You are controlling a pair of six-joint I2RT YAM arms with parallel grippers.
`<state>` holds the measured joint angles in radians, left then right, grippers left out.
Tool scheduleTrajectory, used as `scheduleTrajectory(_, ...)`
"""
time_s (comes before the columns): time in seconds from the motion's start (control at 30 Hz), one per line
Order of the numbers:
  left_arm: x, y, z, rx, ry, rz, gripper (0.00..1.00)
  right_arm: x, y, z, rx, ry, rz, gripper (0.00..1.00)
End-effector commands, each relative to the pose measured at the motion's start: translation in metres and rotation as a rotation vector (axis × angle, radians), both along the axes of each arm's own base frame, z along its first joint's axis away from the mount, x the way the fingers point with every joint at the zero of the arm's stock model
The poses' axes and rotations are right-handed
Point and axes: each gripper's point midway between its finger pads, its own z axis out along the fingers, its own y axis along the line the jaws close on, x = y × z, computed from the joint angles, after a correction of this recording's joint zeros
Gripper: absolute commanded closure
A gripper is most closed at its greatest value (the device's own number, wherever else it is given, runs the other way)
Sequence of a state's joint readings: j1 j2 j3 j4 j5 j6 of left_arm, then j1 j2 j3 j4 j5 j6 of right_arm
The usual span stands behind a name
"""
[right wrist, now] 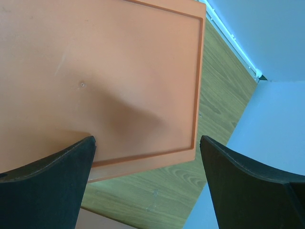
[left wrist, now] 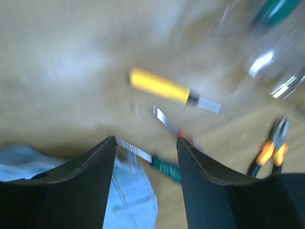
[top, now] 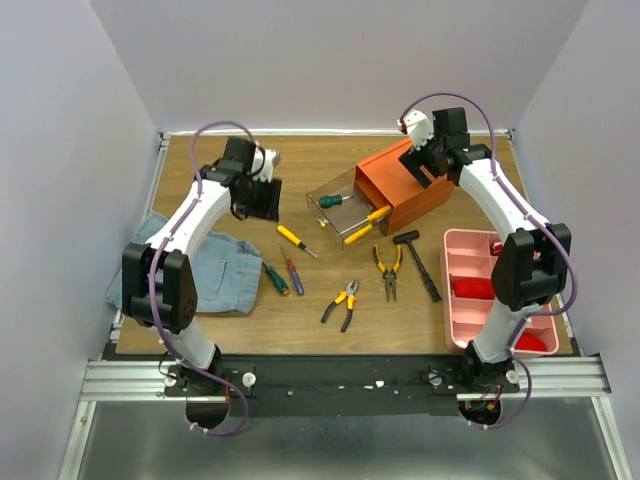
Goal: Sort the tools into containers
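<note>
The orange cabinet [top: 408,188] stands at the back right with one clear drawer [top: 335,208] pulled out. The drawer holds a green-handled screwdriver [top: 335,200] and two yellow-handled tools [top: 378,213]. On the table lie a yellow screwdriver [top: 293,238], a green one [top: 275,278], a red-blue one [top: 292,272], two pliers [top: 343,302] [top: 388,270] and a black hammer [top: 418,262]. My left gripper [top: 265,205] hangs open and empty above the table, left of the drawer. Its blurred view shows the yellow screwdriver [left wrist: 159,86] ahead of the left gripper [left wrist: 145,143]. My right gripper [right wrist: 147,143] is open over the cabinet's top [right wrist: 95,71].
A blue cloth [top: 210,265] lies at the left edge under my left arm. A pink tray [top: 462,262] with red items stands at the right, beside my right arm's base. Grey walls close in the table on three sides.
</note>
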<state>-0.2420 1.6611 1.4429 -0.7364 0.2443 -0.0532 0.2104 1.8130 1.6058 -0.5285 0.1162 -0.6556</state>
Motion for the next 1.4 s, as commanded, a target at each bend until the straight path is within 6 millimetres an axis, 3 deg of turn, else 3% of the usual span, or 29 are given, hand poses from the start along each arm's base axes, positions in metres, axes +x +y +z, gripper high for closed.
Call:
scheduleTrajectory(0.0, -0.082, -0.004, -0.040, -0.029, 0.276, -0.021, 0.38, -0.040, -0.001, -0.073, -0.045, 0.275, 0.025, 0.00)
scheduleTrajectory(0.03, -0.100, -0.010, -0.046, -0.042, 0.312, -0.049, 0.37, -0.040, -0.001, -0.075, -0.048, 0.280, 0.027, 0.00)
scheduleTrajectory(0.13, -0.125, -0.012, -0.058, -0.047, 0.353, -0.023, 0.35, -0.037, 0.004, -0.073, -0.046, 0.275, 0.033, 0.00)
scheduleTrajectory(0.3, -0.125, -0.006, -0.062, -0.033, 0.369, 0.041, 0.37, -0.040, 0.009, -0.076, -0.046, 0.286, 0.044, 0.00)
scheduleTrajectory(0.53, -0.126, -0.011, -0.096, -0.013, 0.505, 0.031, 0.42, -0.039, 0.010, -0.073, -0.053, 0.279, 0.046, 0.00)
scheduleTrajectory(0.73, -0.123, -0.015, -0.112, -0.015, 0.565, 0.060, 0.46, -0.049, 0.005, -0.078, -0.068, 0.294, 0.049, 0.00)
scheduleTrajectory(0.87, -0.112, -0.018, -0.126, 0.000, 0.598, 0.060, 0.42, -0.053, 0.006, -0.083, -0.067, 0.307, 0.056, 0.00)
scheduleTrajectory(0.93, -0.108, -0.021, -0.134, 0.002, 0.626, 0.047, 0.48, -0.050, 0.007, -0.081, -0.063, 0.301, 0.056, 0.00)
scheduleTrajectory(0.97, -0.099, -0.023, -0.130, -0.008, 0.607, 0.035, 0.69, -0.049, 0.007, -0.081, -0.064, 0.302, 0.056, 0.00)
scheduleTrajectory(1.0, -0.095, -0.025, -0.129, -0.012, 0.599, 0.032, 0.75, -0.047, 0.008, -0.079, -0.062, 0.298, 0.054, 0.00)
scheduleTrajectory(1.13, -0.070, -0.027, -0.114, -0.019, 0.545, 0.038, 0.80, -0.042, 0.009, -0.077, -0.059, 0.288, 0.054, 0.00)
scheduleTrajectory(1.23, -0.054, -0.022, -0.096, -0.035, 0.505, 0.040, 0.98, -0.041, 0.009, -0.077, -0.062, 0.286, 0.056, 0.00)
scheduleTrajectory(1.37, -0.033, 0.000, -0.038, -0.078, 0.375, 0.073, 1.00, -0.039, 0.007, -0.074, -0.072, 0.275, 0.054, 0.00)
